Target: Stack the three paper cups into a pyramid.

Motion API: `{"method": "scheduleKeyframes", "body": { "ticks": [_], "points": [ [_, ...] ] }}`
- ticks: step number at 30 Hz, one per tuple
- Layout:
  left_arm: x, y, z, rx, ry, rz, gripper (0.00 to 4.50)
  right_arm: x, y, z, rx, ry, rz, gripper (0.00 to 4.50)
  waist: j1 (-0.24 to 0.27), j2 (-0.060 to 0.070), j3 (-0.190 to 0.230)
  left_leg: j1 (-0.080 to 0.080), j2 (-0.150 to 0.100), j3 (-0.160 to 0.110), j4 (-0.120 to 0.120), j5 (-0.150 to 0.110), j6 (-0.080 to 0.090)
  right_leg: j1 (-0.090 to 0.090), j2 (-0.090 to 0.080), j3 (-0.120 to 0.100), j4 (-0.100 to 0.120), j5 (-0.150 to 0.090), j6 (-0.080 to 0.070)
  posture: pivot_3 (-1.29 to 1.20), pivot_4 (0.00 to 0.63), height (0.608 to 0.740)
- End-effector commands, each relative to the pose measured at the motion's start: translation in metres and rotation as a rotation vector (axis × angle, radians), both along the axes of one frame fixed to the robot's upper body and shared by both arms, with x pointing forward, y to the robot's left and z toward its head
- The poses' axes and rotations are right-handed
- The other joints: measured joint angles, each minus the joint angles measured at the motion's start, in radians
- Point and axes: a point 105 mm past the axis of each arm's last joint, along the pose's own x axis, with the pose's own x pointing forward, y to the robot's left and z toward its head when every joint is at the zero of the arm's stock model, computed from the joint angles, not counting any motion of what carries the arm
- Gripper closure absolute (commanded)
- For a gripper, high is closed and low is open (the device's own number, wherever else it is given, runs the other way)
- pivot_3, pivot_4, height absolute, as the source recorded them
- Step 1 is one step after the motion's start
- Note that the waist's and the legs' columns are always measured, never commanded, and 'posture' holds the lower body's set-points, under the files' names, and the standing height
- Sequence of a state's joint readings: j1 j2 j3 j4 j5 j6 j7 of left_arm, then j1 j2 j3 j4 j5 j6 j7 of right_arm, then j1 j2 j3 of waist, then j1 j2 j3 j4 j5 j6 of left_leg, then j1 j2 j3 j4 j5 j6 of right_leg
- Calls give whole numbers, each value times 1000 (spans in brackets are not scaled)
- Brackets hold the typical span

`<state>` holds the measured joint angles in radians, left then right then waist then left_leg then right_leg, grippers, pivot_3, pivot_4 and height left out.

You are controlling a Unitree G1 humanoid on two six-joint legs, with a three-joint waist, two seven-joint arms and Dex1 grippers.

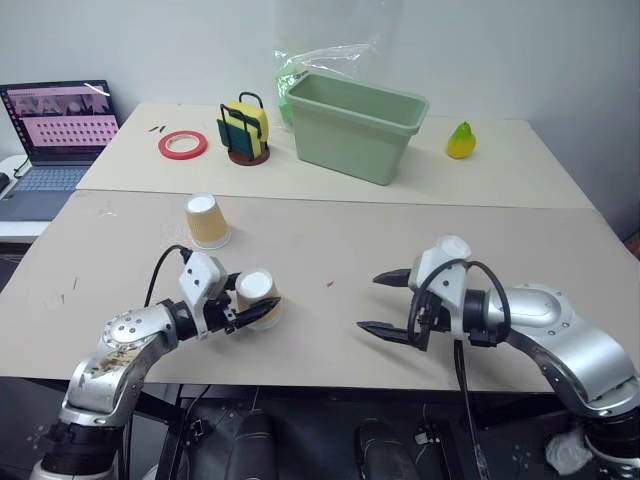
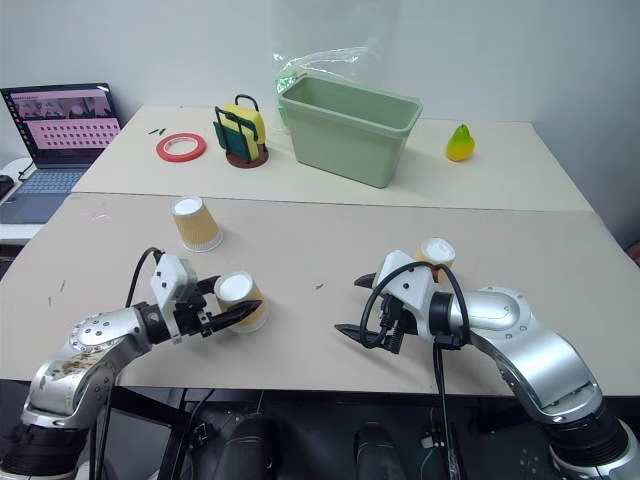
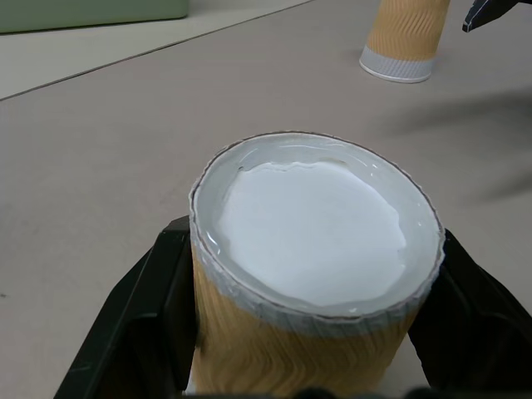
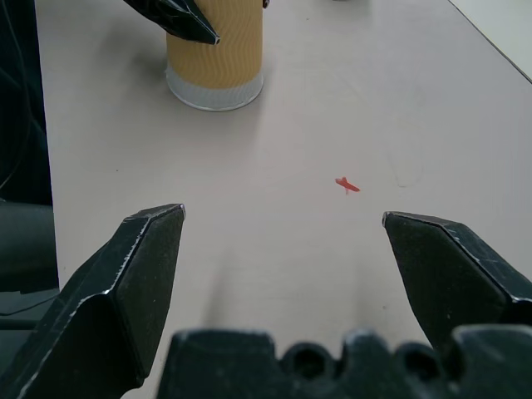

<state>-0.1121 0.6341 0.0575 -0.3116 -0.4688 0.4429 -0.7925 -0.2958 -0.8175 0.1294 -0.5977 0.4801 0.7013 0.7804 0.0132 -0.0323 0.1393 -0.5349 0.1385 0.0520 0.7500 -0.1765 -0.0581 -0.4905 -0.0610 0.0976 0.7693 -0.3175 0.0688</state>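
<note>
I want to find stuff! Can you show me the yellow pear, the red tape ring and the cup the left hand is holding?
Yellow pear (image 1: 461,141), left eye view, on its belly.
Red tape ring (image 1: 182,145), left eye view, on its front band.
Held cup (image 3: 316,229), left wrist view, on its white base.

left arm: low over the table, forearm angled inward | left gripper: black fingers clamped on a paper cup (upside down) | right arm: bent inward | right gripper: fingers spread wide, holding nothing
</note>
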Motion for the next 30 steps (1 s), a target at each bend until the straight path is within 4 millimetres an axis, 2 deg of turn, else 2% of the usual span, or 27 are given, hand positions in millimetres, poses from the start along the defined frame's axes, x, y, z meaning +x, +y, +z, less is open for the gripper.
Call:
{"method": "scheduleKeyframes", "body": {
  "ticks": [1,4,9,13,15,16,18,21,25,30],
  "points": [
    [11,-5,15,-26,-51,12,1299,4,-4,12,0,-62,-27,0,1,0,0,0,0,0,0,0,0,0,0,0,0,0,0,0,150,656],
    [31,-12,31,-74,-81,16,1299,6,-5,12,-6,-68,-33,0,9,-1,0,0,0,-1,0,0,0,0,0,0,0,0,1,0,150,656],
    [54,-42,50,-116,-129,-62,1299,11,-6,11,-21,-79,-39,0,13,-1,0,-2,-1,0,1,0,1,3,0,0,-1,0,1,0,150,656],
    [63,-72,61,-165,-155,-131,1299,16,-10,12,-31,-89,-55,0,12,-1,0,-5,-1,-1,0,0,1,2,1,0,0,3,5,0,150,656],
    [62,-100,63,-203,-151,-197,1299,19,-12,13,-41,-101,-74,0,14,-1,0,-5,-1,-2,0,1,1,1,2,0,1,4,7,0,150,656],
    [60,-119,61,-219,-143,-242,1299,21,-14,13,-46,-106,-87,0,14,-1,0,-5,-1,-2,0,1,1,2,2,0,1,4,7,0,150,656],
    [56,-143,56,-236,-128,-297,1299,22,-16,13,-50,-109,-99,0,19,-1,1,-5,-1,-2,0,1,1,2,1,0,1,3,6,0,150,656],
    [56,-161,51,-246,-121,-335,1299,21,-17,13,-52,-112,-106,0,22,-1,1,-5,-1,-2,1,1,1,3,1,0,0,3,6,0,150,656],
    [58,-169,34,-193,-106,-355,1299,21,-18,14,-52,-119,-119,0,10,0,1,-5,-1,-2,0,1,1,1,2,1,2,3,6,0,150,656],
    [59,-164,10,-106,-74,-359,1299,20,-20,16,-51,-124,-134,0,10,0,1,-6,-1,-3,0,1,1,1,2,0,1,3,6,0,150,656]
  ]
}}
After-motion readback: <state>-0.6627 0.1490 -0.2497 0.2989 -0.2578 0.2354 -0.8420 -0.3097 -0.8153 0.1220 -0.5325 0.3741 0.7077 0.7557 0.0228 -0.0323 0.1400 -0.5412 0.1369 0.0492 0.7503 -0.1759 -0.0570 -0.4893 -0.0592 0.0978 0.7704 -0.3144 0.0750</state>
